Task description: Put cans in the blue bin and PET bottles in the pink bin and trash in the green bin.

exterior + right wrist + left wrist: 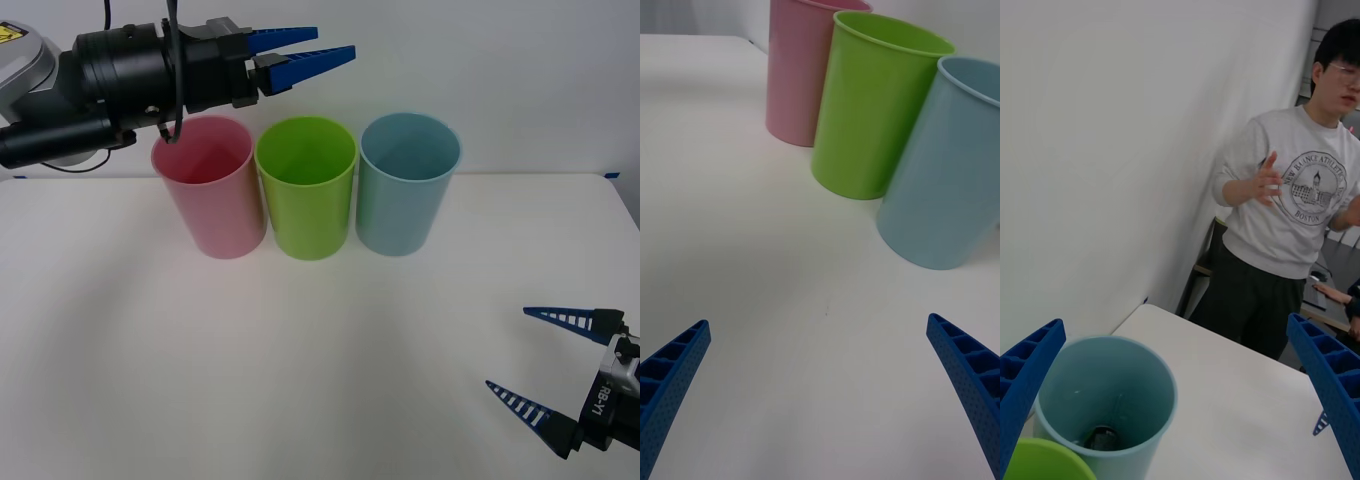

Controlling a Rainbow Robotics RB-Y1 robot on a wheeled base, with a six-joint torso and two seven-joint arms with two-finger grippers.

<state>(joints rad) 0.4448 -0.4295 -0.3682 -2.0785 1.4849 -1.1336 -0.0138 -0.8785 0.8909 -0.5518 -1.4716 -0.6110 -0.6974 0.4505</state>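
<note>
Hanging high over the bins with left gripper (310, 52) fingers spread and empty, dark can (1102, 437) already down inside the blue bin (407, 180), right gripper (545, 365) spread wide low over the table (300, 370), could bump the green bin (305, 185) coming down.

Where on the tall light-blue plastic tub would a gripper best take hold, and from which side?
Probably the rim of the tall light-blue plastic tub, from above, one finger inside the wall and one outside. It stands upright with its mouth open, and its round body looks too broad to span. The lime-green tub crowds one side, so the side facing the open right gripper is freer. A small dark can lies inside.
</note>
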